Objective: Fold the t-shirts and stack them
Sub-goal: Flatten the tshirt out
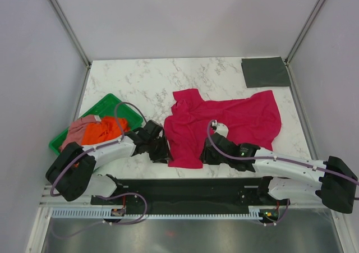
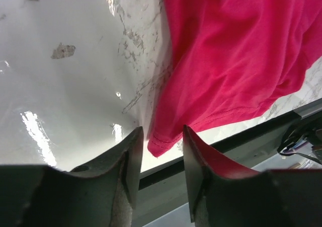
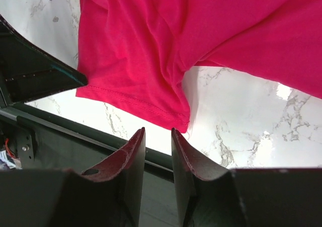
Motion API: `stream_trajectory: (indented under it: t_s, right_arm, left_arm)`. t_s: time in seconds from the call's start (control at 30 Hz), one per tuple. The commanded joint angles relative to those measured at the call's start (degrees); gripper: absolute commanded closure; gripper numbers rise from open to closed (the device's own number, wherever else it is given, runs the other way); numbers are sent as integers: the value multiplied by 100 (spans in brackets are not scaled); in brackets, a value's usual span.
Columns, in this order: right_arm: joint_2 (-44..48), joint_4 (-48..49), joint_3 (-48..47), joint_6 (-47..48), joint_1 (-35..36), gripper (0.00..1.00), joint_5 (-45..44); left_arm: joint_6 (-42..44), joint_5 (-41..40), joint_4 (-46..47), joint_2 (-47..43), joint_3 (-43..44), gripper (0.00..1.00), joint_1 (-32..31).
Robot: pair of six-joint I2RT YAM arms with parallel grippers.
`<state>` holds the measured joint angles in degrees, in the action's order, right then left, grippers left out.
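The white marbled desk [image 1: 146, 79] carries everything. The crimson-red t-shirt [image 1: 224, 121] lies spread and rumpled across its middle and right part, its lower edge reaching toward the near edge of the desk. On the left, the green tray [image 1: 109, 104] holds two crumpled tees: the orange t-shirt [image 1: 104, 130] and, to its left, the dusty pink t-shirt [image 1: 78, 130]. The dark grey t-shirt [image 1: 265, 72] lies folded flat in the far right corner, well apart from the rest.

My left hand [image 2: 161, 136] sits low at the red shirt's near left corner. Its fingers are apart, and the hem corner lies just in front of the gap. My right hand [image 3: 157, 134] is at the other near corner of the same panel. Its fingers are narrowly apart and grip nothing, with the hem just ahead of the tips.
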<state>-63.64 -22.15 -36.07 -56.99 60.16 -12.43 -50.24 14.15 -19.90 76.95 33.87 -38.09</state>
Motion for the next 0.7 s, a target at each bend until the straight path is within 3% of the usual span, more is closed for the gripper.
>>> stream_trajectory:
  t_s: [0.0, 0.17, 0.27, 0.33, 0.37, 0.43, 0.57, 0.63, 0.67]
  right_arm:
    - [97, -254, -277, -49, 13, 64, -277]
    - [97, -658, -461, -189, -267, 62, -313]
    - [167, -808, -585, -67, -601, 62, -234]
    - [202, -965, -716, 39, -838, 62, -243]
    - [211, -1036, -769, 48, -944, 62, -243]
    - [238, -1290, -892, -65, -1278, 60, -182]
    - [194, -1519, -875, -294, -2270, 52, 397]
    - [54, -1974, -1049, -417, -3085, 50, 216]
    - [-8, -2169, -1051, -453, -3089, 50, 101]
  left_arm:
    - [-346, 88, 276, 101, -108, 57, -181]
    - [-513, 158, 259, 365, -99, 66, -410]
    - [-663, 1, 250, 330, -266, 67, -515]
    - [-654, -61, 232, 330, -354, 76, -516]
    - [-628, -70, 232, 338, -355, 88, -516]
    - [-558, -62, 189, 338, -311, 98, -516]
    - [-513, -97, 153, 163, 110, 98, -507]
    - [170, -334, -424, 93, 575, 98, -498]
    - [172, -334, -479, 92, 577, 98, -498]
